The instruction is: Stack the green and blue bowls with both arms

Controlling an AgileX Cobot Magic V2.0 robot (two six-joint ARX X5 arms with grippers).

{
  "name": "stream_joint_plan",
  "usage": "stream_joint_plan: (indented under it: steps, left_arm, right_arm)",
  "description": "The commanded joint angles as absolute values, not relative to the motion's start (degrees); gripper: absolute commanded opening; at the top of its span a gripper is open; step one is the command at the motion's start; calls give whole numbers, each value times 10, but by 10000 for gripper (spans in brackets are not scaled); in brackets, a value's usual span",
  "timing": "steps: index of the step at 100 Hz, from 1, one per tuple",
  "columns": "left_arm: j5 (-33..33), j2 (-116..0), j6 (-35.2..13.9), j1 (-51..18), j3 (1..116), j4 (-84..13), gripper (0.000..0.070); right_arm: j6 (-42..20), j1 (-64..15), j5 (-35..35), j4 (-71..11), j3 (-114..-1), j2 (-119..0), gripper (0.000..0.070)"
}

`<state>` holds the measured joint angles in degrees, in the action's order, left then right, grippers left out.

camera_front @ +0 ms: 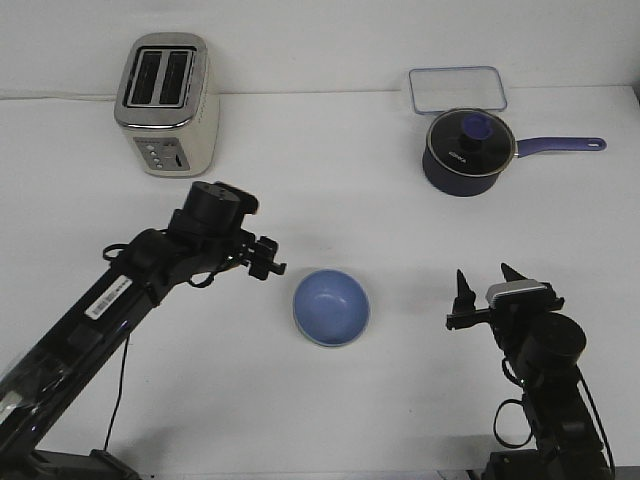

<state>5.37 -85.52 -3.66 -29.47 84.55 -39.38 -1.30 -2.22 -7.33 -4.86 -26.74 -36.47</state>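
The blue bowl (331, 306) is being seen mid-table, nested in the green bowl (312, 336), of which only a pale rim is showing. The lidded saucepan (468, 152) is being kept at the far right. The left gripper (266, 258) is being held near the bowls, its jaw state indiscernible. The right gripper (487, 284) is being held open, empty.

White table (330, 180), pale wall (320, 40) behind, prob. even overhead light.
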Motion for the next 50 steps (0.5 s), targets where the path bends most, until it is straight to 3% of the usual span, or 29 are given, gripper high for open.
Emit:
stream_joint_plan:
  steps: [1,24,50]
  left_arm:
    - [44,-843,-26,-275,854,-390,308]
    - [44,-743,-31,-190,788,-340,308]
    - [44,-555,-53,-125,552,-191,308]
  right_arm:
    - [-17,-23,-73,-43,-273,-367,528]
    - [-17,-23,-73,-43,-273,-367,528]
    - [-17,-23,-73,-43,-273,-367,528]
